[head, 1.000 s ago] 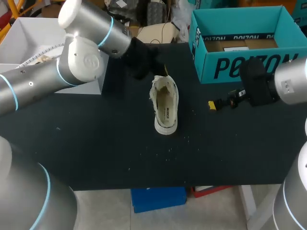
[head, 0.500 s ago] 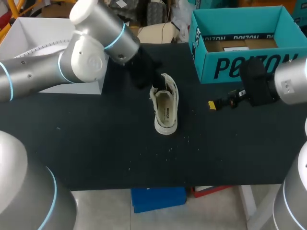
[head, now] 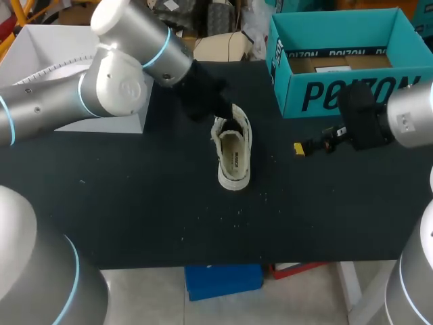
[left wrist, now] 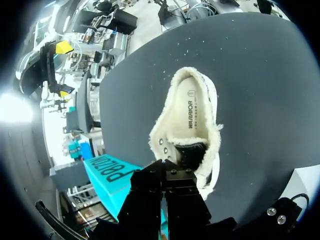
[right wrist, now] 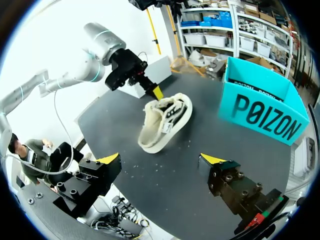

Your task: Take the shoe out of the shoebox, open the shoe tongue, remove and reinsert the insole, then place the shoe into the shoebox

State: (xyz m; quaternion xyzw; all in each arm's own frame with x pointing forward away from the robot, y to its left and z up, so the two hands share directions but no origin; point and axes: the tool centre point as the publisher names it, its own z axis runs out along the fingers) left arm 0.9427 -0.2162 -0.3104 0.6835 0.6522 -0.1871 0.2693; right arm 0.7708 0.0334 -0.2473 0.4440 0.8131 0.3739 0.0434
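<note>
A: Item one, cream canvas low shoe (head: 233, 154): upright on the black table (head: 135, 203), heel toward us, outside the box. Item two, right gripper (right wrist: 160, 162): fingers wide apart, empty, well apart from the shoe.

B: Item three, left gripper (left wrist: 164, 165): fingers together at the tongue (left wrist: 191, 150); we cannot tell whether they pinch it. We advise lifting slowly toward the toe so the shoe doesn't tip. Item four, teal cardboard shoebox (head: 338, 95): beyond, open.

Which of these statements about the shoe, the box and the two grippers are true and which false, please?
1. The shoe stands on the table, outside the shoebox. True.
2. The right gripper is shut on the shoe. False: it is open and empty, apart from the shoe.
3. The left gripper is at the shoe's front, by the tongue. True.
4. The insole lies on the table beside the shoe. False: it sits inside the shoe.
</note>
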